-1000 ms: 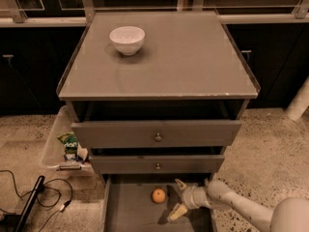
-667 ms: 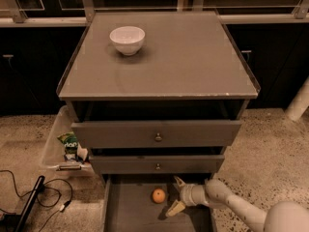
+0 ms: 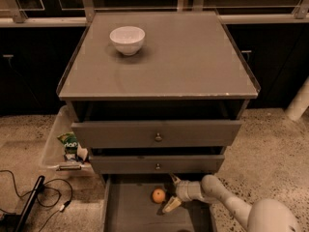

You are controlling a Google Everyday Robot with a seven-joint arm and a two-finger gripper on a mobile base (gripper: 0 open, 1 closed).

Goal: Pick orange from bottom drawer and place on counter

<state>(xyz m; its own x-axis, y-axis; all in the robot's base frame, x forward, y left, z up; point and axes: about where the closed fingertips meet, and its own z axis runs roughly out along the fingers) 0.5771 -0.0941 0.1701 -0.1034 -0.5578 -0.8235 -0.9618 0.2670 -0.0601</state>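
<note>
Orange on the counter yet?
No, the orange lies in the bottom drawer, beside the open claw; the counter holds only a bowl.

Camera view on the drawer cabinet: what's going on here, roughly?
A one-armed robot reaches in from the lower right into the pulled-out bottom drawer. Its gripper is low inside the drawer with the fingers spread open, right beside the orange. The orange lies on the drawer floor and is not gripped yet. Up on the counter, a white bowl stands near the back left corner. The orange has not been placed there.
</note>
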